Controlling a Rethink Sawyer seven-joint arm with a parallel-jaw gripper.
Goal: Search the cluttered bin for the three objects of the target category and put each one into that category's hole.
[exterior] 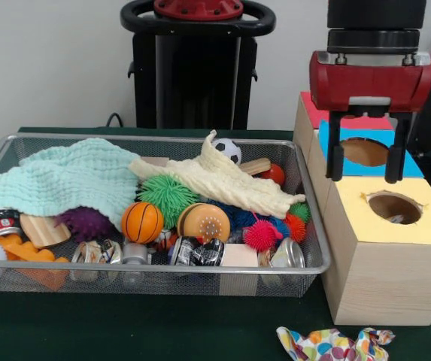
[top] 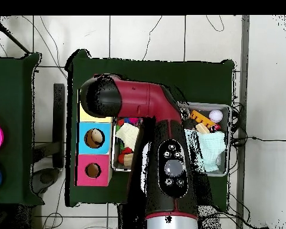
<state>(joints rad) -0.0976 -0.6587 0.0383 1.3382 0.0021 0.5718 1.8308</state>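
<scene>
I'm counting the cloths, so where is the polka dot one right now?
In the front view, the polka dot cloth lies on the green table at the bottom edge, outside the bin, just in front of the yellow-topped box.

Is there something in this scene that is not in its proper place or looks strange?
Yes. A polka-dot cloth lies crumpled on the green table in front of the yellow-topped box, outside both the bin and the hole. The pincer hangs open above the boxes, holding nothing.
</scene>
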